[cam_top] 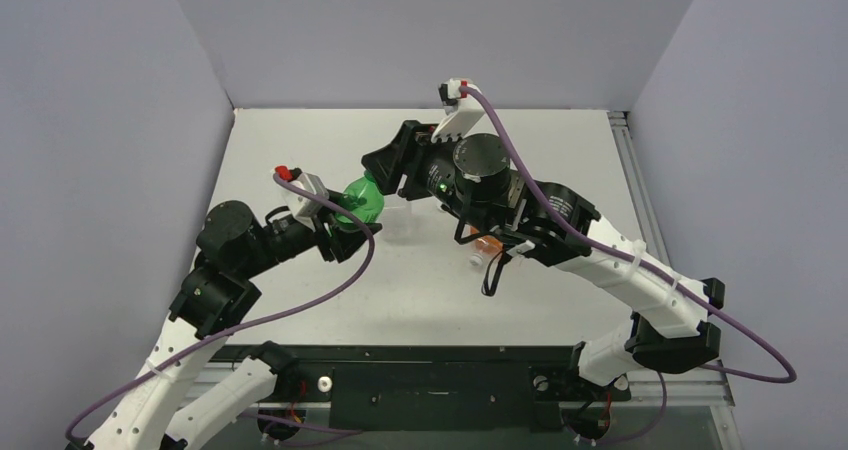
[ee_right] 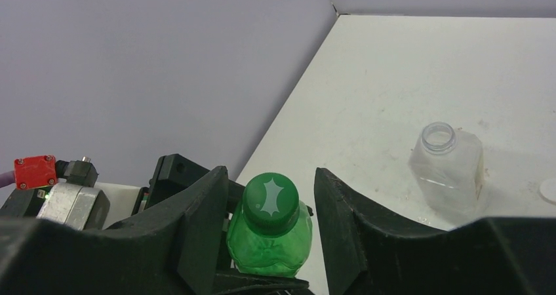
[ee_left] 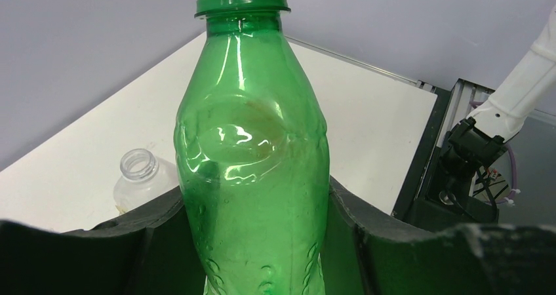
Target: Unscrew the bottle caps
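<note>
Right wrist, left gripper (ee_left: 256,242) gripping green bottle (ee_right: 270,246), cap (ee_right: 271,198) on

Glossy green plastic bottle (ee_left: 252,177) (matt table (ee_left: 79,170))

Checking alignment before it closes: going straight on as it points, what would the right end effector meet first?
Most likely the green cap, which sits between the right end effector's open fingers; depth is unclear.

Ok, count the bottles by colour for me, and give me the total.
green bottle: 1
clear bottle: 1
orange bottle: 1 (mostly hidden)
Total: 3
</note>
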### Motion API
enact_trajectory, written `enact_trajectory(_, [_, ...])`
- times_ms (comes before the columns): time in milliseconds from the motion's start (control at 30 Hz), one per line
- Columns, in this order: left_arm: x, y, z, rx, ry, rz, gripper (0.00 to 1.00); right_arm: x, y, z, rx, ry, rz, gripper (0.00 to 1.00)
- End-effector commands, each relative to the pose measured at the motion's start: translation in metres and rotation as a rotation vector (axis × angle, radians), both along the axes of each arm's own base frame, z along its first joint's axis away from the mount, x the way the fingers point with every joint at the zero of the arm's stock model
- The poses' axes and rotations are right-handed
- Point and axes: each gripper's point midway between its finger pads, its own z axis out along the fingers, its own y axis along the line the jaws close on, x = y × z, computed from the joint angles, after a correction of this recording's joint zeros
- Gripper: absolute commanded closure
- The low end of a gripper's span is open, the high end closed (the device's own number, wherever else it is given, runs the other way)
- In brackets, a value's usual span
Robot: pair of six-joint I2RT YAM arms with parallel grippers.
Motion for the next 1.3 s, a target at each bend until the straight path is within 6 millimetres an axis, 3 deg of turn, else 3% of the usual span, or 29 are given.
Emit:
enact_trajectory(0, [-0.002,0.0,0.02,-0.044,-0.061,-0.001,1.0,-0.001,0.0,0.012,0.051,-0.008,0.009,0.52])
enact_trajectory(267, [-0.001,0.001,0.022,-0.043,-0.061,0.005,1.0,-0.001,0.004,0.008,0.047,0.0,0.018,0.58])
enact_trajectory(667, [-0.001,0.0,0.024,-0.049,-0.06,0.003,1.0,0.002,0.009,-0.004,0.041,0.02,0.021,0.56])
enact_trajectory(833, [-0.002,0.001,0.027,-0.051,-0.064,0.005,1.0,0.001,0.008,-0.002,0.05,0.015,0.022,0.72])
enact_trajectory(1000, [0.002,0.002,0.024,-0.044,-0.043,0.019,1.0,0.0,0.01,-0.006,0.041,0.012,0.034,0.97])
enact_trajectory(1100, [0.003,0.0,0.014,-0.032,-0.001,0.015,1.0,-0.006,0.013,-0.008,0.033,-0.009,0.086,1.0])
enact_trajectory(1267, [-0.004,-0.007,0.019,-0.078,0.013,-0.037,1.0,-0.025,0.016,-0.004,-0.018,-0.089,0.25,1.0])
